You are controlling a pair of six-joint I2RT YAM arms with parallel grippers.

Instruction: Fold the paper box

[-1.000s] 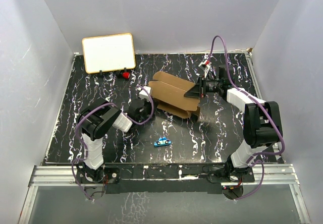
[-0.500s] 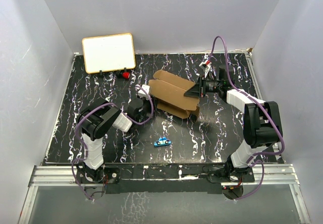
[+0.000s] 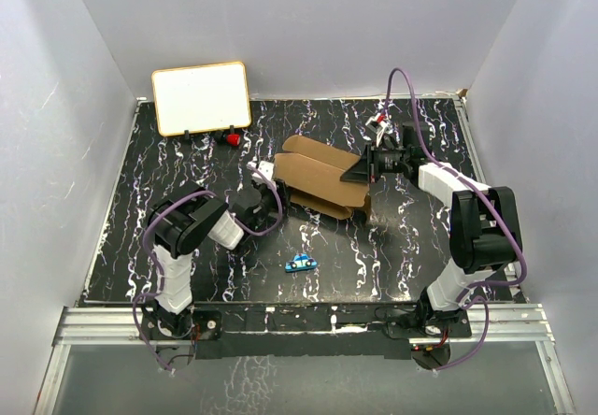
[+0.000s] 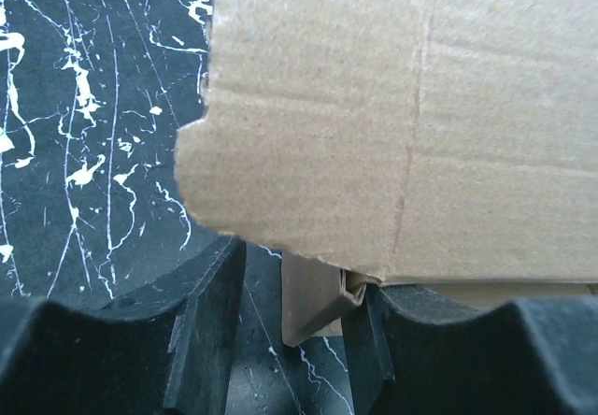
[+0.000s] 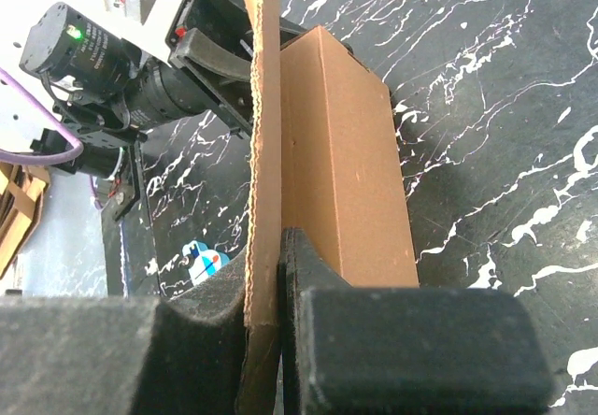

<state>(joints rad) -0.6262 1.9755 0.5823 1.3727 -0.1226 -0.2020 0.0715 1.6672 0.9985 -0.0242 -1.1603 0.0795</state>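
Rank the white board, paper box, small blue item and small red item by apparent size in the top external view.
1. The white board and the paper box: too alike to rank.
2. The small blue item.
3. The small red item, much smaller.

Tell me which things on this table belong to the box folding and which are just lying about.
Job in hand:
- box
- right gripper, shut on a box flap
- left gripper, jaws apart at the box's other end

Lying about:
- whiteboard
- small red thing
- small blue thing
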